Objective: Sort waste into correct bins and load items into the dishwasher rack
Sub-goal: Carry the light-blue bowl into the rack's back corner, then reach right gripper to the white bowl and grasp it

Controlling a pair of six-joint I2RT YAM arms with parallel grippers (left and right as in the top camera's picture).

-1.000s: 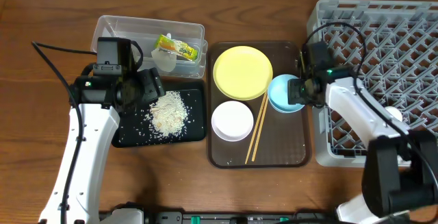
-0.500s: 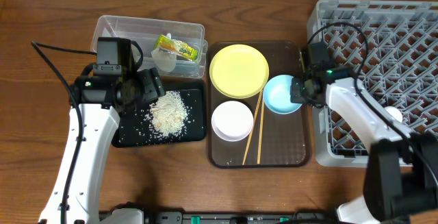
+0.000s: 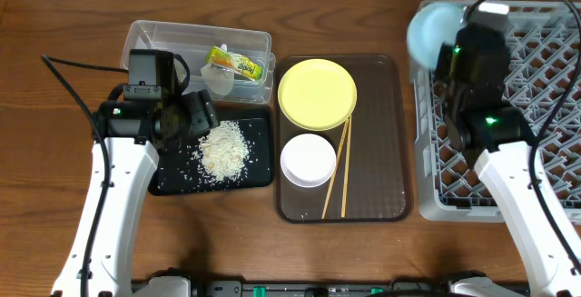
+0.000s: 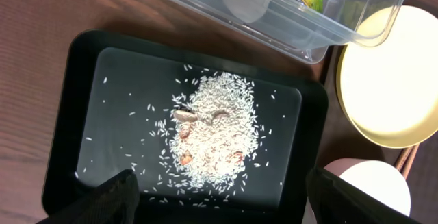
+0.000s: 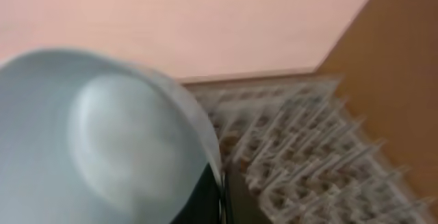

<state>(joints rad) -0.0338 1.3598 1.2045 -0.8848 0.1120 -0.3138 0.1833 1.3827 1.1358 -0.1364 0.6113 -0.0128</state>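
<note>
Loading is in hand: the right hand (image 3: 442,46), clamped on the light blue bowl (image 3: 422,26), holds it over the dishwasher rack (image 3: 427,188), which likely calls for lowering it between pegs next.

Glossy black tray (image 4: 309,135); wood table (image 3: 54,24)

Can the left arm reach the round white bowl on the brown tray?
Probably yes: the left gripper hangs open over the shallow black tray beside the round white bowl, nothing between, and the right gripper is at the grey plastic rack.
</note>
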